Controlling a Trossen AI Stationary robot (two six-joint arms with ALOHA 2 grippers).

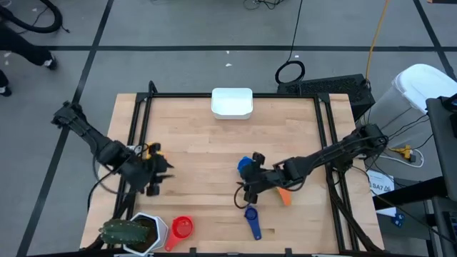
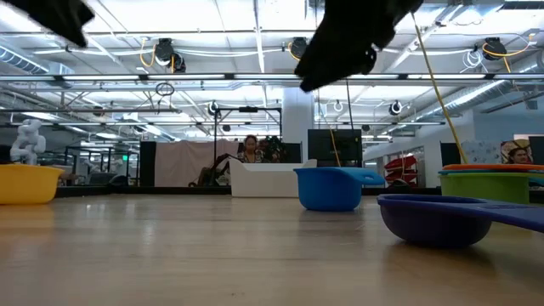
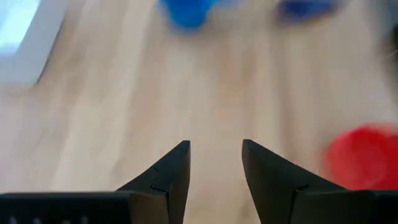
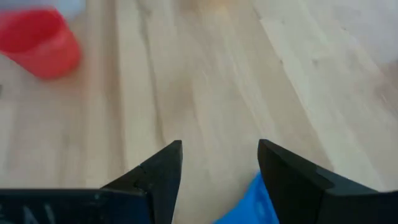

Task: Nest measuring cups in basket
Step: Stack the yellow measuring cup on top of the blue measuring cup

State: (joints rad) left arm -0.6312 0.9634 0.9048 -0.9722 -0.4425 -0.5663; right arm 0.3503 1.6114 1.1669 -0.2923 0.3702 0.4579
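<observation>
The white basket (image 1: 232, 102) sits at the table's far edge. A light blue cup (image 1: 246, 165) and a dark blue cup (image 1: 251, 218) rest on the wood at mid-table, with an orange cup (image 1: 283, 194) to their right. A red cup (image 1: 182, 228) lies near the near edge. My right gripper (image 4: 219, 155) is open and hovers between the two blue cups (image 1: 250, 190). A blue cup's edge (image 4: 252, 202) shows under its fingers. My left gripper (image 3: 215, 155) is open over bare wood at the table's left (image 1: 153, 177), next to a yellow cup (image 2: 25, 183).
A white hexagonal pot with a green plant (image 1: 136, 232) stands at the near left corner beside the red cup. In the low view a green cup with orange on top (image 2: 493, 183) stands at the right. Bare wood lies between the cups and the basket.
</observation>
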